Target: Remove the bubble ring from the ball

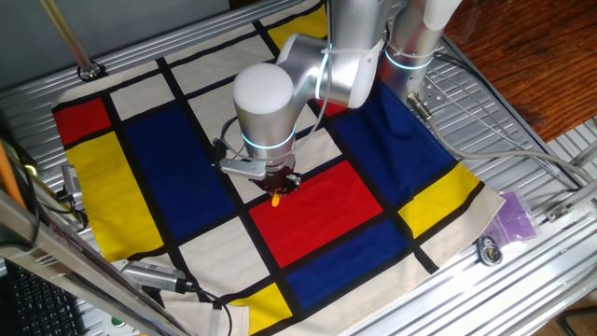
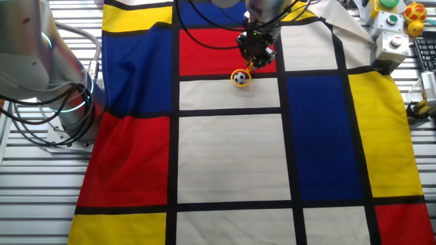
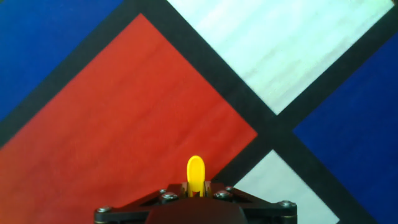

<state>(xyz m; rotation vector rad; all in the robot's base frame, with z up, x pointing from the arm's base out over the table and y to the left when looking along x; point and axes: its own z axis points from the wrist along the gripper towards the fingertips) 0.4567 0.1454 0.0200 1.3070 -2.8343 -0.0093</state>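
The bubble ring [image 2: 240, 77] is a yellow-orange loop that lies around the ball [image 2: 240, 79], a tiny white ball with black patches, on a white patch of the checked cloth [image 2: 231, 156]. The ring's short handle slants up into my gripper [image 2: 253, 62], which is shut on it. In the hand view the yellow handle tip [image 3: 195, 172] sticks out between the closed fingers of my gripper [image 3: 195, 188], over a red patch. In one fixed view my gripper [image 1: 278, 187] stands low over the cloth with a bit of the yellow ring [image 1: 275, 198] under it; the ball is hidden there.
The cloth covers a slatted metal table. Grey button boxes [image 2: 393, 42] and a yellow-red toy [image 2: 414, 12] sit at one corner. A purple bag [image 1: 514, 216], a round metal part [image 1: 488, 250] and a cabled tool [image 1: 154, 277] lie off the cloth's edges. The arm's base [image 2: 68, 102] stands beside the cloth.
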